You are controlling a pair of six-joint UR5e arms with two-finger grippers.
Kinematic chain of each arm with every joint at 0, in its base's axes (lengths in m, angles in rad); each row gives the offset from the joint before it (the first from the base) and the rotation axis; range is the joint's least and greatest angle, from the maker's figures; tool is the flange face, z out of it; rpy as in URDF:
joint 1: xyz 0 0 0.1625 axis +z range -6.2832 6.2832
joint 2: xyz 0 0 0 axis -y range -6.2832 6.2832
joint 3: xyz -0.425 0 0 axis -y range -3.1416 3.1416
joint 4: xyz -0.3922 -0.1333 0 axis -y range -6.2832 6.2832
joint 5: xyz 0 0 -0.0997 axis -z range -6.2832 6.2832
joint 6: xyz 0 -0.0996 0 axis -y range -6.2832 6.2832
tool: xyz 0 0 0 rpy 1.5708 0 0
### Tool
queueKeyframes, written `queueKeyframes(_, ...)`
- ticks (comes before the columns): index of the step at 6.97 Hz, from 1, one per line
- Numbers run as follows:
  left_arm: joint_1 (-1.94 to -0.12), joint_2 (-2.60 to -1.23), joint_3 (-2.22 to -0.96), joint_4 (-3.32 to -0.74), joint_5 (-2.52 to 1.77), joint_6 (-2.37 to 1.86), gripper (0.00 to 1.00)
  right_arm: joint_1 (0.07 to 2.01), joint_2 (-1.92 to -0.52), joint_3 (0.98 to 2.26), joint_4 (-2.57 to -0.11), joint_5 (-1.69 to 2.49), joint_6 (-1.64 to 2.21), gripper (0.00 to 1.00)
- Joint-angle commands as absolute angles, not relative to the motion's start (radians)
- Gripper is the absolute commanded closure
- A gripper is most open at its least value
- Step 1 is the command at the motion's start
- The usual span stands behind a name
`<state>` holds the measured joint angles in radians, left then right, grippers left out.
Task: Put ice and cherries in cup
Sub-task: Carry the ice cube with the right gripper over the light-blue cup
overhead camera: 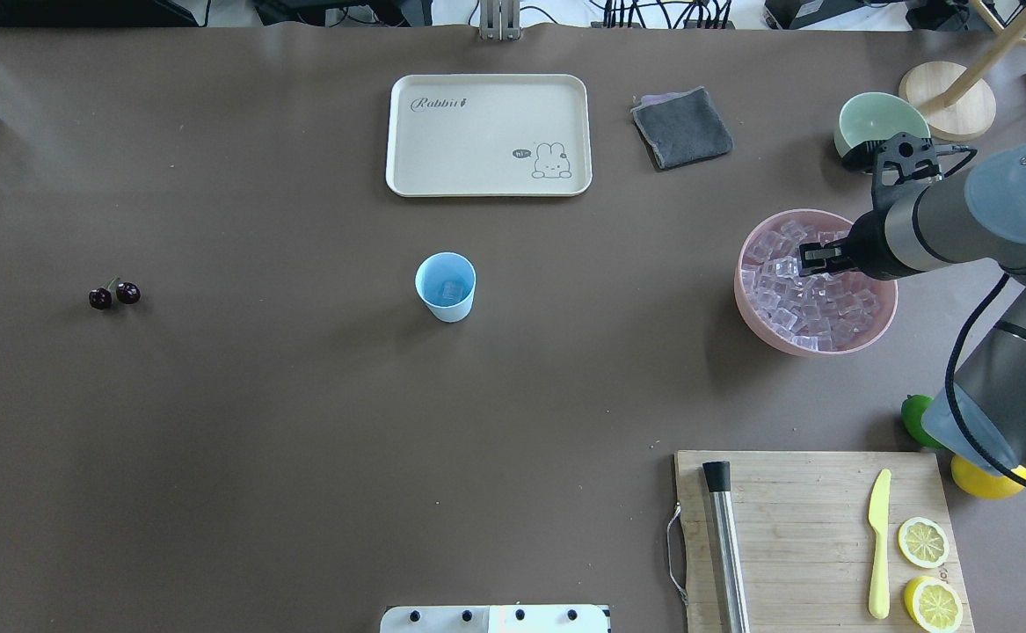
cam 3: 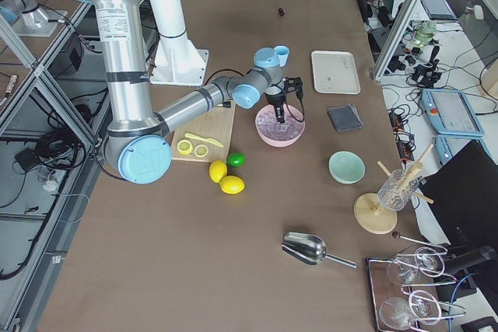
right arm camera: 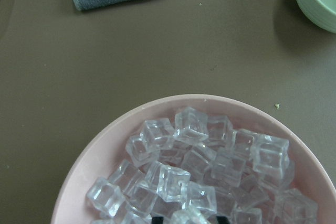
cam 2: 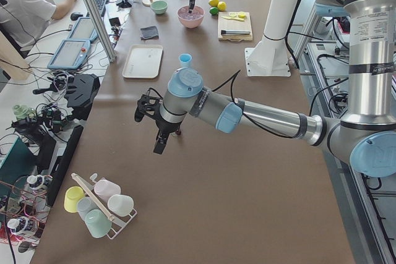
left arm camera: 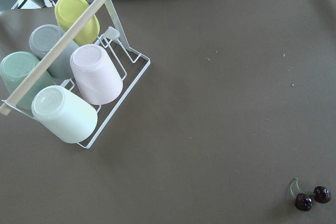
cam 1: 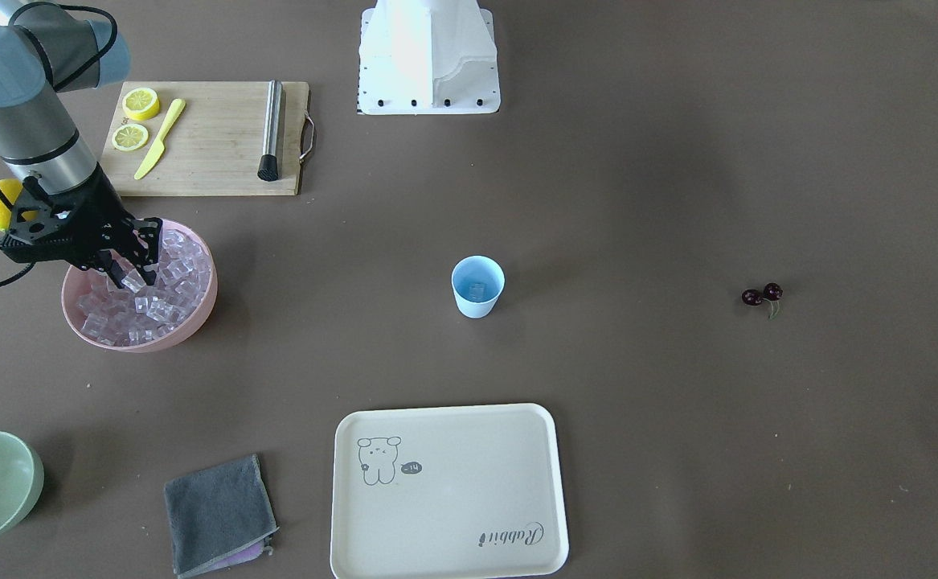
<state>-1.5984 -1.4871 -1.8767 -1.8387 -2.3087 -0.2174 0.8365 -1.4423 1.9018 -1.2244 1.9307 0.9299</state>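
Pink bowl (cam 1: 199, 310): right gripper (cam 1: 129, 277) down in the ice (cam 1: 155, 310), one piece between its jaws; gripped or not, can't tell. Left gripper (cam 2: 161, 145) hangs off to one side of the cherries (left arm camera: 303, 202), state unreadable.

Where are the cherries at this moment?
In the overhead view the cherries lie on the bare table on its left side, well to the left of the cup. The left wrist view shows them in its lower right corner.

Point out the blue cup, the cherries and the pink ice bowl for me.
blue cup (overhead camera: 445, 280), overhead view, on its inside.
cherries (overhead camera: 101, 299), overhead view, on the left-hand cherry.
pink bowl (cam 1: 195, 322), front-facing view, on the outer wall under the rim.
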Motion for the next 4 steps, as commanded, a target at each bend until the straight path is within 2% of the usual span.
queueKeyframes(1, -1.598, -1.488, -1.878, -1.839, -2.309, -0.218, 0.02, 0.855, -1.323, 1.898, -1.235, 1.965, 0.943, 1.0)
queueKeyframes(4, -1.598, -1.488, -1.879, -1.839, -2.31, -0.216, 0.02, 0.714, -1.044, 1.841, -1.371, 1.886, 0.948, 1.0)
